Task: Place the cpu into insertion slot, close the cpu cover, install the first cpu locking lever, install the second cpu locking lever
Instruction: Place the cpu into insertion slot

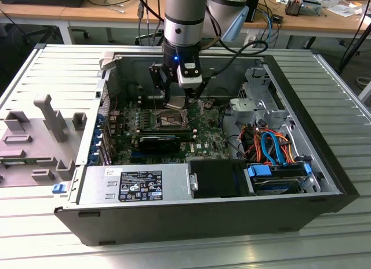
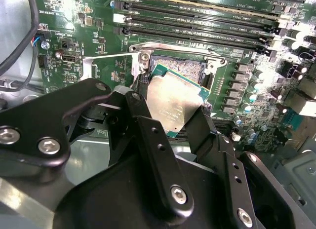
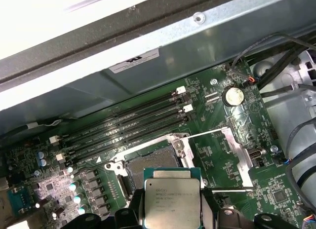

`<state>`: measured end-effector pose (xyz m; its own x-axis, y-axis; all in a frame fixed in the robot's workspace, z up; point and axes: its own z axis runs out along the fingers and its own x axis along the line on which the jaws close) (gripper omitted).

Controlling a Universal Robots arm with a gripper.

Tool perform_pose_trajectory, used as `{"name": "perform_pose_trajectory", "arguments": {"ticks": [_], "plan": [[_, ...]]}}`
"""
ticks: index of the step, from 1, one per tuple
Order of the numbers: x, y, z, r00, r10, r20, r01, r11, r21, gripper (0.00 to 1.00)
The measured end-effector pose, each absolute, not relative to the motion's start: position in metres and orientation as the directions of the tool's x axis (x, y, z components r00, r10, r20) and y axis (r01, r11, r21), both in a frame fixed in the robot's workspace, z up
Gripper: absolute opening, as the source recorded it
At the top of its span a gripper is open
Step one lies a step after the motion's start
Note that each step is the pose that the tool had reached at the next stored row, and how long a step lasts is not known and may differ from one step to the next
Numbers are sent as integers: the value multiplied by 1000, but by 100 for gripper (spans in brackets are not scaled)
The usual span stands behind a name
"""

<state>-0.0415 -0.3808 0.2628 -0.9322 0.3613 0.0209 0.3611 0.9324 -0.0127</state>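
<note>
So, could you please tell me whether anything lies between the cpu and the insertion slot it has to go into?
Nothing visible does. The gripper holds the cpu by two opposite edges over the insertion slot, whose pale contact field lies bare in both wrist views. The part of the slot behind the chip is hidden.

Ribbed silver-grey table (image 1: 342, 95) carries an open black computer case (image 1: 203, 217) lying on its side. Grey moulded fixture (image 1: 40, 135) rests just beside it, exterior view's left.
</note>
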Motion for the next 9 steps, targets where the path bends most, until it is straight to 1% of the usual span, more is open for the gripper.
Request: {"name": "perform_pose_trajectory", "arguments": {"ticks": [9], "plan": [[-41,-381,263,-925,379,21,379,925,-13,55]]}}
